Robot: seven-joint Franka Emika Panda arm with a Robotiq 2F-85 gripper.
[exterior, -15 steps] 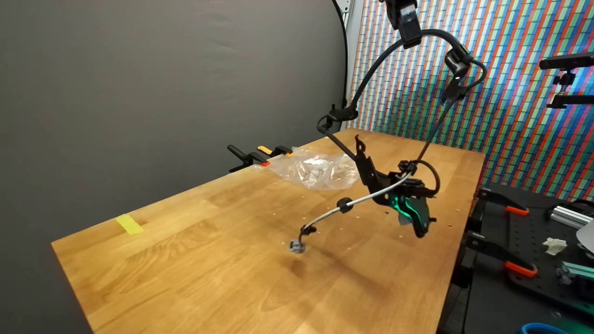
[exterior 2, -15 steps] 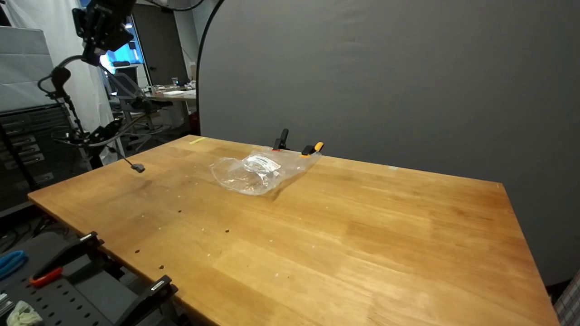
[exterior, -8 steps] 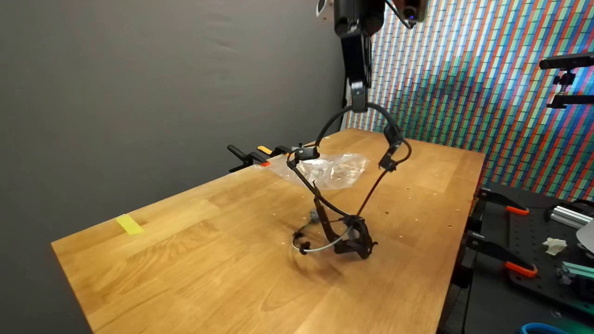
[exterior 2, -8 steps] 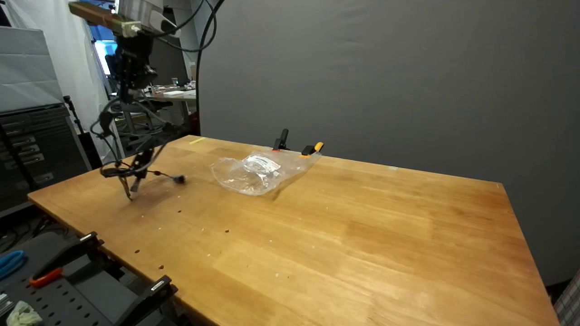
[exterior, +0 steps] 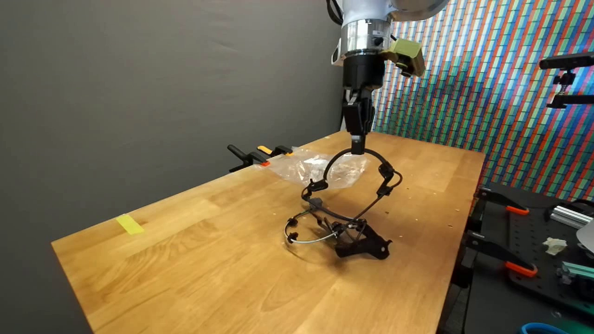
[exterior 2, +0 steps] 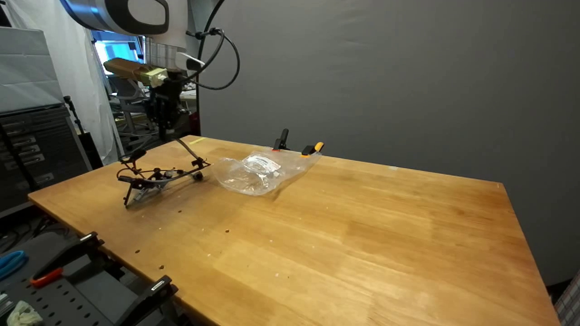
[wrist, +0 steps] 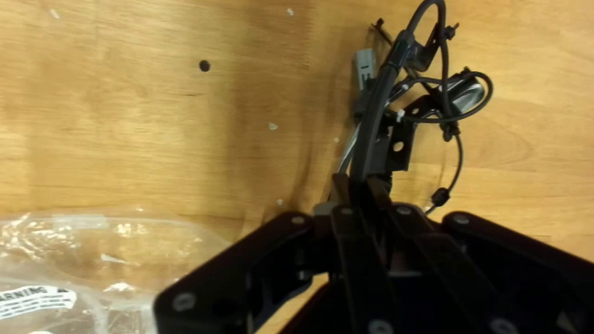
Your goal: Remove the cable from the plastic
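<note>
The cable [exterior: 366, 246] is a black harness with clips, brackets and a grey connector. My gripper [exterior: 357, 147] is shut on the top of its loop and points down above the table. The cable hangs below, and its lower parts lie bunched at the tabletop. In the wrist view the cable [wrist: 373, 120] runs up from between the fingertips [wrist: 361, 188]. The clear plastic bag [exterior 2: 244, 179] with a white label lies flat beside the cable [exterior 2: 156, 181], which is outside it. The bag also shows at lower left in the wrist view [wrist: 116, 250].
Two clamps [exterior 2: 281, 141] [exterior 2: 313, 148] hold the bag at the table's edge, by a grey backdrop [exterior 2: 385, 90]. Yellow tape [exterior: 130, 224] marks the wooden table [exterior: 209, 278]. Orange-tipped clamps [exterior: 501, 255] and a black perforated plate [exterior: 529, 232] stand along the opposite edge.
My gripper has come down with the cable held. The cable's lower parts have gone from hanging in the air to folding at the tabletop, closer to the bag. The bag has not moved.
</note>
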